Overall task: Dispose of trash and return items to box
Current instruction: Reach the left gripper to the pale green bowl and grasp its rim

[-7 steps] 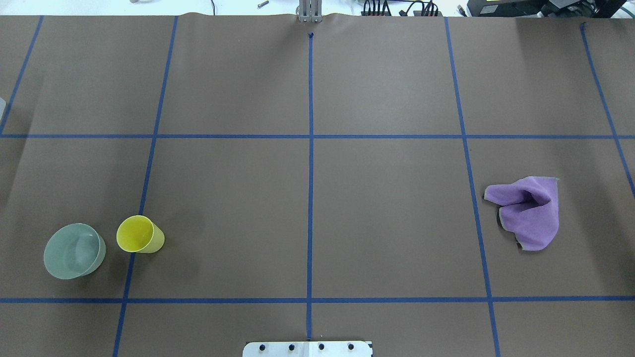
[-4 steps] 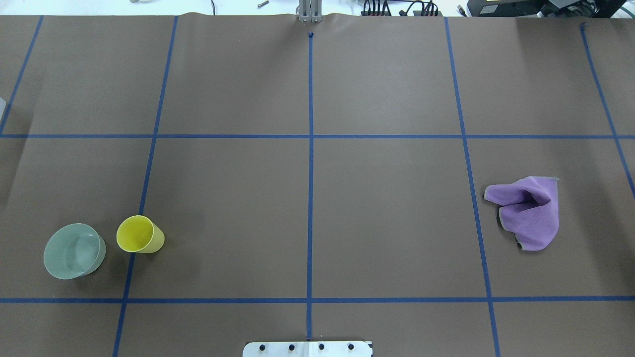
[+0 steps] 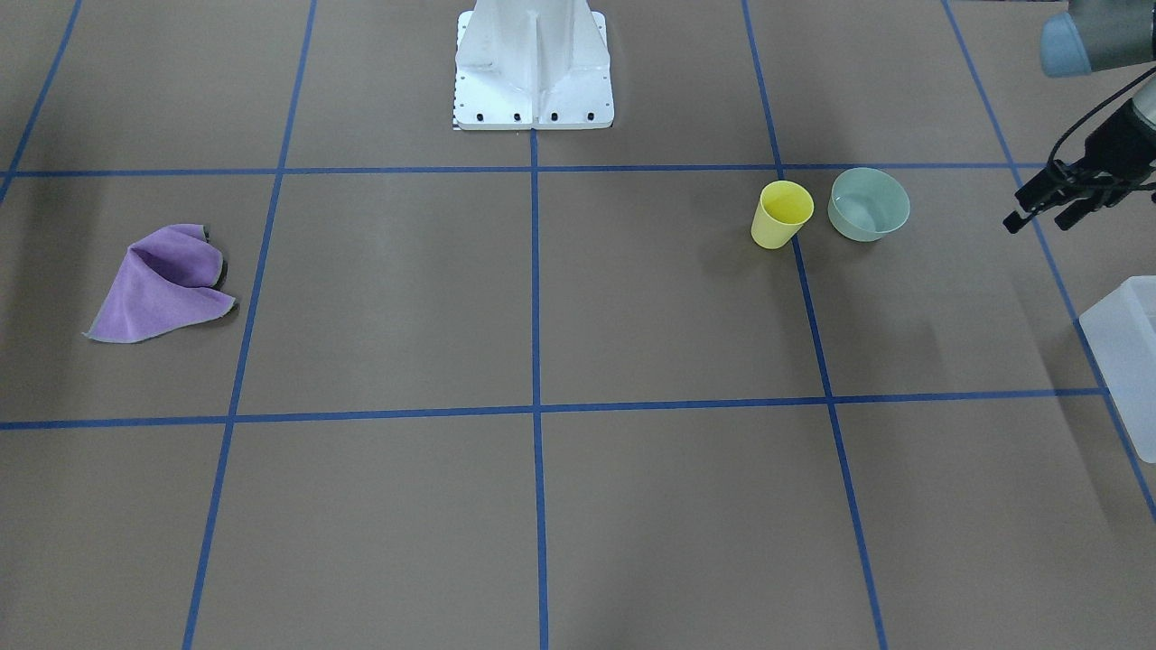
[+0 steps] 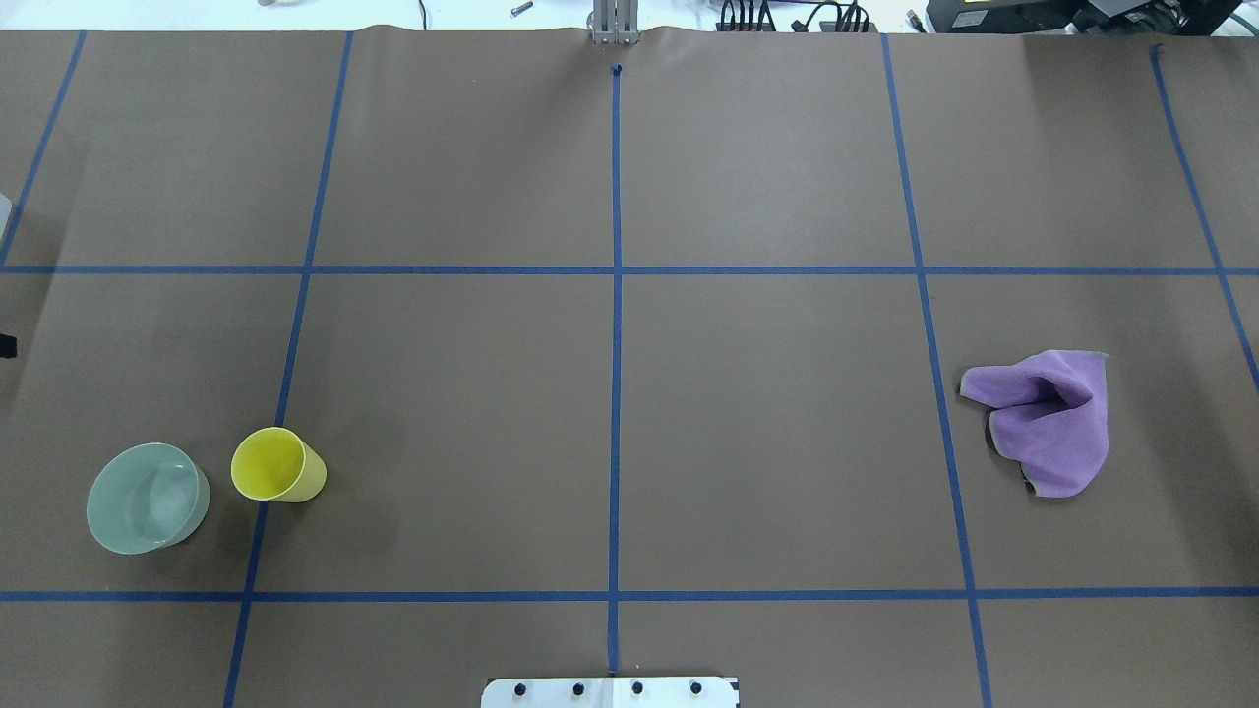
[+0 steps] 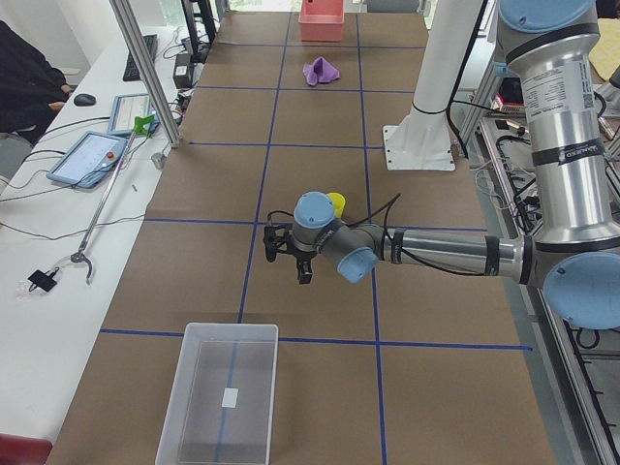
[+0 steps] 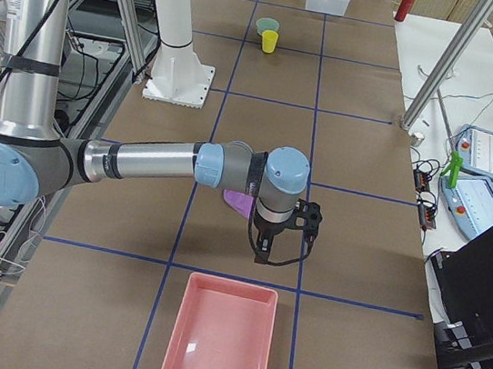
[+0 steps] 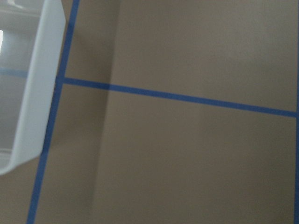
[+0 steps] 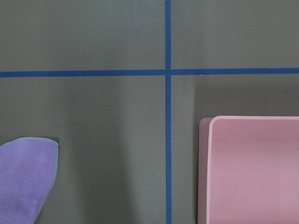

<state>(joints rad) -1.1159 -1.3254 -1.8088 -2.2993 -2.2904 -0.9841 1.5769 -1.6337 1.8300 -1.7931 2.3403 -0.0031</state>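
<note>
**Operator:** Why is your left gripper out there with nothing in it?

**Me:** It hangs above the brown paper-covered desk with its two fingers spread and nothing between them, on the side where its work is. The small yellow plastic cup and the round pale grey-green plastic bowl stand upright just beside each other, not touching. The frosted translucent white plastic box sits at my left end of the desk. Neither item is in the box yet. I'd take the bowl first, as it is nearer to me.

**Operator:** And the right?

**Me:** My right gripper hovers between the crumpled purple cloth and the shallow pink plastic tray. I judge that the cloth is the trash and the tray its bin. Only the side camera shows that gripper, and its fingers are wide open.
</note>
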